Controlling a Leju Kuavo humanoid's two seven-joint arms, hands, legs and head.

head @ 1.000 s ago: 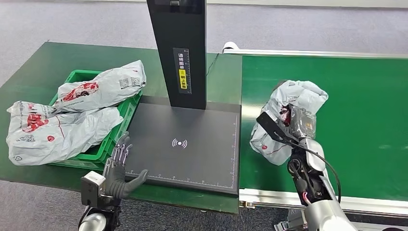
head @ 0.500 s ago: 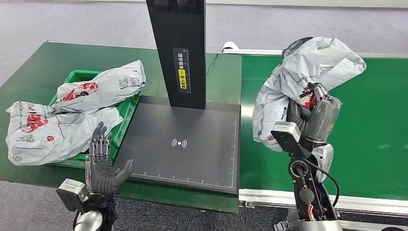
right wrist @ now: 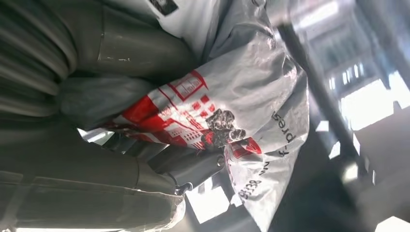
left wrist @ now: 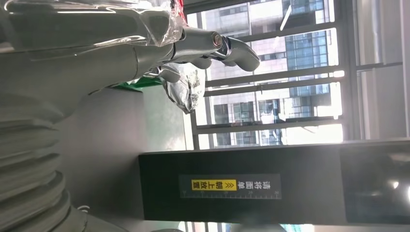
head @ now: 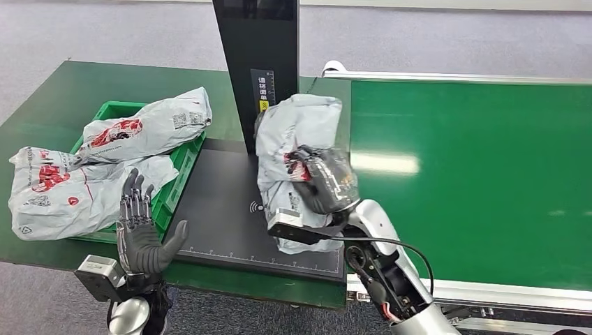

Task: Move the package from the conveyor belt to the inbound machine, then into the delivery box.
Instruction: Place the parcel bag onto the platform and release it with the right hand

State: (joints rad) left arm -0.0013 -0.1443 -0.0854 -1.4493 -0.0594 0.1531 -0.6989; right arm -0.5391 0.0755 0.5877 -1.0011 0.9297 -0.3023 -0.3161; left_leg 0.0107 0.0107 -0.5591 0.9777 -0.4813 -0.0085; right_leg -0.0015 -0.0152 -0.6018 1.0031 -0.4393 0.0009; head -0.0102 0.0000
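— Bags (head: pixel 77 183), then: what lay farthest left?

— Two grey mail bags with red print, slumped over a green crate (head: pixel 166 202) on the green table (head: pixel 42 94). One lay across the crate's top, the other hung over its near left side.

— And your left hand?

— My left hand (head: pixel 139 234) stood raised just beside the crate's near corner, at the front left edge of the scanner plate (head: pixel 227 223). Its fingers (left wrist: pixel 232 48) were spread and straight, palm turned toward the plate, and it had hold of nothing.

— Where was the package?

— The package (head: pixel 297 132), a crumpled grey bag with red print, was in my right hand (head: pixel 317 185), over the black scanner plate and right in front of the black post (head: pixel 258 63) with its yellow label. My fingers were wrapped round its middle; from the wrist I saw the thumb (right wrist: pixel 188 166) pressed into the plastic (right wrist: pixel 251 101). Whether its lower end touched the plate, I could not tell.

— And to the right?

— The green conveyor belt (head: pixel 475 174).
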